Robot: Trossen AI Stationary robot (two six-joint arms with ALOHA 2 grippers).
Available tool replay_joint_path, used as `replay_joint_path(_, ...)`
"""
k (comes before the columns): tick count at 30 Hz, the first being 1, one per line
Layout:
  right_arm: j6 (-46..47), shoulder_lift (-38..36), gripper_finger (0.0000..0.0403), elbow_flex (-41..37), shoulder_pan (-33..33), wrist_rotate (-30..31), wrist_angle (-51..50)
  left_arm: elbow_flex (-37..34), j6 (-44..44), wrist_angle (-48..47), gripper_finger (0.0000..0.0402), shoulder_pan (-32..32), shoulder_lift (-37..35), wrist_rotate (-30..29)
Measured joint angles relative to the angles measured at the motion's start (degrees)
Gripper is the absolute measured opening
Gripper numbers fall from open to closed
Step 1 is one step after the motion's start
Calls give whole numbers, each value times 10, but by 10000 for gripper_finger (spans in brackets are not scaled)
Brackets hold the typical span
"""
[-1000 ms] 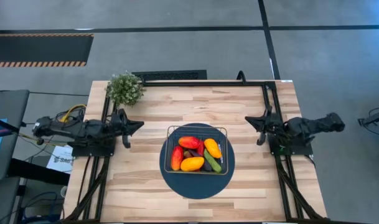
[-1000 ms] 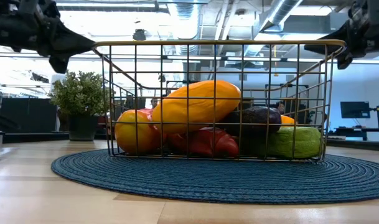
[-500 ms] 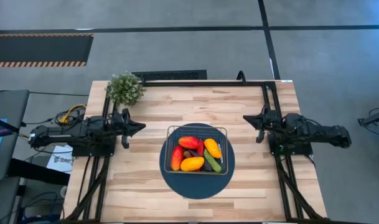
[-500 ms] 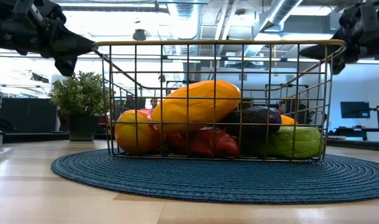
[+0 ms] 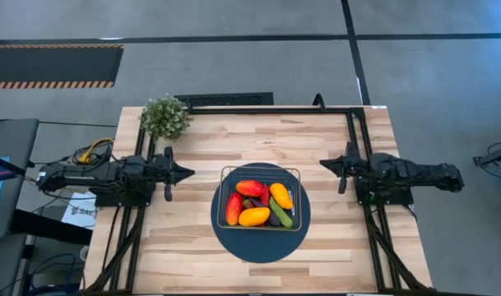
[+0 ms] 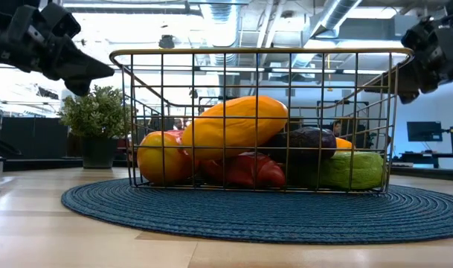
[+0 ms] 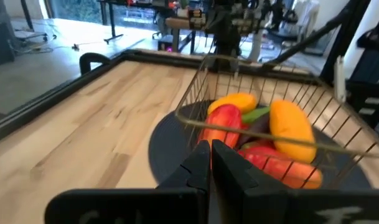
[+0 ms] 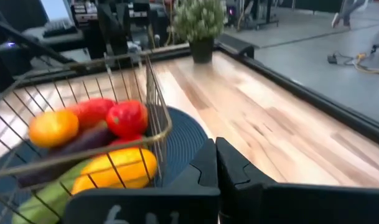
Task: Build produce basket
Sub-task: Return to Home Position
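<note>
Left pincer (image 5: 188,172) and right pincer (image 5: 325,164) closed, empty, flanking shallow gold wire-mesh basket (image 5: 258,168): likely light, stiff, best gripped by rim

An industrial-style lab or workshop: exposed ceiling ducts (image 6: 344,13), concrete floor (image 5: 234,20), hazard-striped mat (image 5: 53,64), a monitor (image 6: 423,131).

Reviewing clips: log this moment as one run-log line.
gold wire-mesh basket: holds red, orange, yellow, green produce, on round dark-blue woven mat | left gripper: shut, empty, beside basket | right gripper: shut, empty, beside basket
</note>
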Motion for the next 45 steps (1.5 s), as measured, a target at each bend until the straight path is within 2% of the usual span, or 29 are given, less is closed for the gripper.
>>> replay_joint_path(7, -5, -2, 0, 0, 0, 0, -19, -5, 6, -33, 0, 20, -1, 2)
replay_joint_path(12, -14, 0, 1, -25, 0, 2, 28, -65, -14, 80, 0, 29, -11, 19)
replay_joint_path(16, -39, -2, 1, -29, -6, 14, 53, -64, 3, 82, 0, 36, -13, 20)
replay_joint_path(33, -31, -2, 1, -36, -20, 2, 78, -66, -9, 80, 0, 75, -18, 46)
replay_joint_path(45, -30, 27, 29, -36, -56, 2, 75, -67, 5, 80, 0, 76, -18, 45)
